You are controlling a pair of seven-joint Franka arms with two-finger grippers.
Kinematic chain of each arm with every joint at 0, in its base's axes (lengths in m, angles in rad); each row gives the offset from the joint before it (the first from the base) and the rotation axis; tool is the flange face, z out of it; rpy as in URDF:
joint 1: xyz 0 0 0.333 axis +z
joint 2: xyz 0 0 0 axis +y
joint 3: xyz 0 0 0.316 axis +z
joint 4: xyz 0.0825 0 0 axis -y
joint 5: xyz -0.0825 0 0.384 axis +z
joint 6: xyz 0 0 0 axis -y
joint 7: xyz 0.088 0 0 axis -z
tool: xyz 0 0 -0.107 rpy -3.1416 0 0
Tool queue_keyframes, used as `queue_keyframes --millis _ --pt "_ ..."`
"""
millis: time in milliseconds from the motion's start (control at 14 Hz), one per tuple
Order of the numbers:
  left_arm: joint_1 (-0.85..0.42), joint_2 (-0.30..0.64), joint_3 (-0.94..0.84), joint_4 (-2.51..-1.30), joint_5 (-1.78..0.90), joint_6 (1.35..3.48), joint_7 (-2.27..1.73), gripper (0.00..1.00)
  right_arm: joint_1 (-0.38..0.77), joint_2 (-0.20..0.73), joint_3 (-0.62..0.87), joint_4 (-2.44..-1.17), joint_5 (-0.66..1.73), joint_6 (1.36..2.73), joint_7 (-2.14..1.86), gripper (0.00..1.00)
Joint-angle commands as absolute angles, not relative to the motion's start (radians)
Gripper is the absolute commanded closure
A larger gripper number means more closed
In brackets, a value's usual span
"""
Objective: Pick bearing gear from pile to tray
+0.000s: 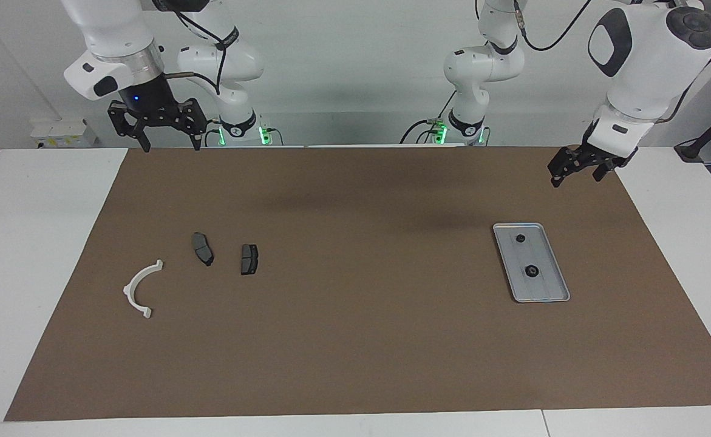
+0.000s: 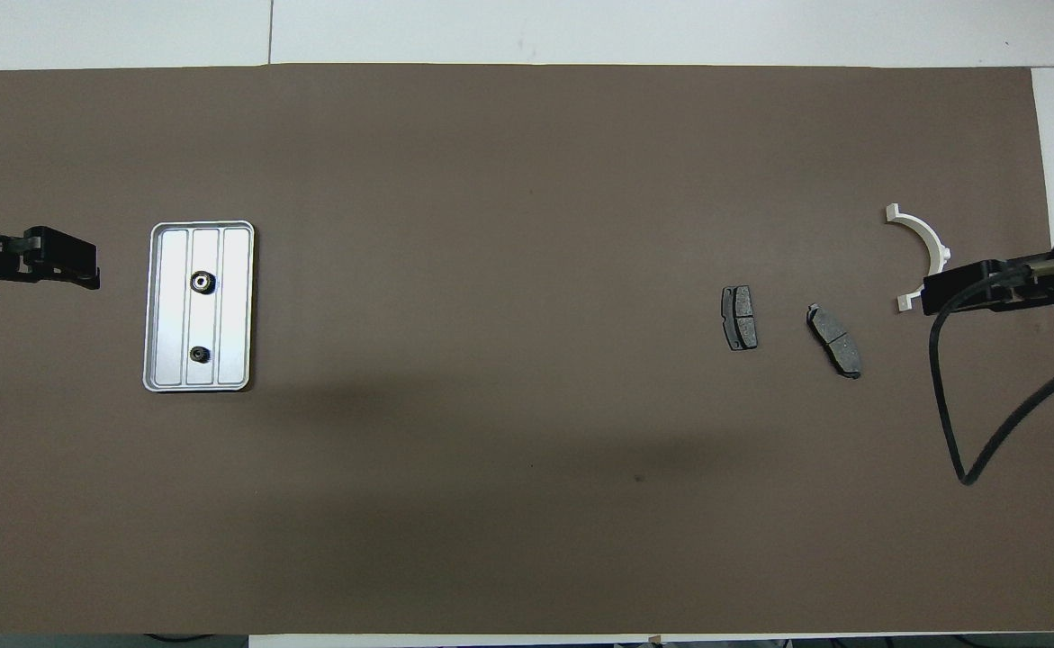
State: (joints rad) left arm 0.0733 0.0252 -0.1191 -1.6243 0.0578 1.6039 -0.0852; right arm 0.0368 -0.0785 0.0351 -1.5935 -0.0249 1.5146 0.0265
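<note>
The silver tray lies toward the left arm's end of the table and also shows in the overhead view. Two small black bearing gears lie in it, apart from each other. The pile toward the right arm's end holds a white half-ring bracket and two dark brake pads. No black round piece shows among them. My left gripper is open and empty, raised over the mat's edge near the tray. My right gripper is open and empty, raised over the mat's edge near the bracket.
A brown mat covers most of the white table. In the overhead view the right gripper overlaps one end of the bracket, and its black cable hangs over the mat.
</note>
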Motion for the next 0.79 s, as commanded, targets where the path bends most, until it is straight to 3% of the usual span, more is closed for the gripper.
queue_keyframes --millis 0,214,714 --pt "0.055 0.005 -0.118 -1.602 0.057 1.528 -0.078 0.0 0.035 -0.084 0.029 -1.595 -0.015 1.525 0.006 0.0" --pt "0.055 0.003 -0.103 -1.548 0.006 1.454 -0.078 0.0 0.037 -0.084 0.031 -1.594 -0.014 1.525 0.006 0.0" --pt "0.049 -0.005 -0.115 -1.554 -0.002 1.457 -0.089 0.0 0.035 -0.084 0.031 -1.594 -0.014 1.525 0.006 0.0"
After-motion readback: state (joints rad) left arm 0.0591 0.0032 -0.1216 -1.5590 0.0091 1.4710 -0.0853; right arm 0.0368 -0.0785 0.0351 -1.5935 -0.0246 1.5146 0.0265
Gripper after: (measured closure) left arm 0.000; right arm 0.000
